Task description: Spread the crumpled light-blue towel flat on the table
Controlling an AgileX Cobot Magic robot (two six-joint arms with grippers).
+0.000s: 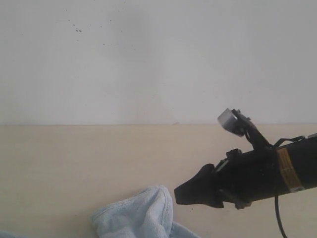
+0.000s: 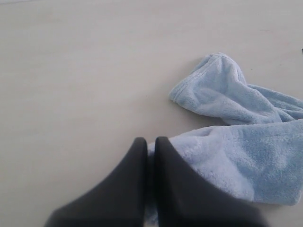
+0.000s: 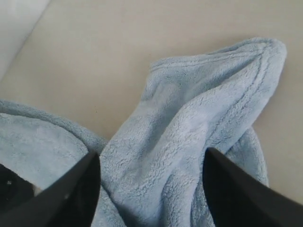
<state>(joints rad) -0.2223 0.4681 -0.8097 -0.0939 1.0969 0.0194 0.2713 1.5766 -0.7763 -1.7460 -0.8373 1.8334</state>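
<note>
The light-blue towel lies crumpled on the beige table at the bottom middle of the exterior view, partly cut off by the frame. My right gripper hovers just right of its raised fold. In the right wrist view it stands half open, the fingers straddling a thick fold of towel without touching it. My left gripper is shut, its fingers high over the table. A hemmed corner bunches up beyond. No tag shows.
A plain white wall with small dark specks rises behind the table's far edge. The right arm with its wrist camera reaches in from the right. Bare table stretches left of and behind the towel.
</note>
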